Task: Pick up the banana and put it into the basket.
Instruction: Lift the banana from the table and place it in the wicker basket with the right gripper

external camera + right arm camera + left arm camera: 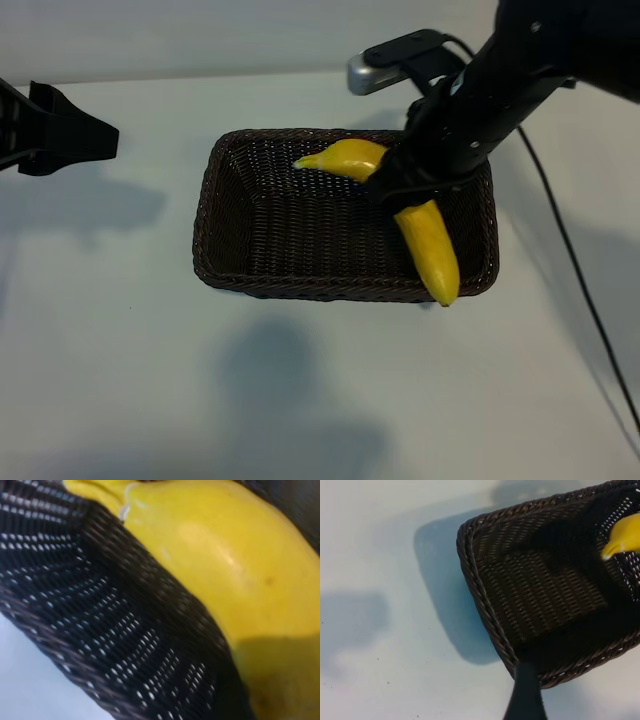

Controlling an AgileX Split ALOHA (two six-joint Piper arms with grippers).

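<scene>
At the far left of the exterior view the left gripper [95, 135] rests idle with its fingers spread, well apart from the basket [225, 225]. In the middle, the banana [432, 250] hangs over the basket's right part, its long axis running from the stem at upper centre to the tip past the lower right rim. The right gripper [405, 182] pinches its middle and is clearly the nearer arm.

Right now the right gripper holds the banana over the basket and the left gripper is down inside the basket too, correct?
Not quite. The exterior view shows the left gripper out over the table, apart from the basket. The right gripper does hold the banana over the basket.
</scene>
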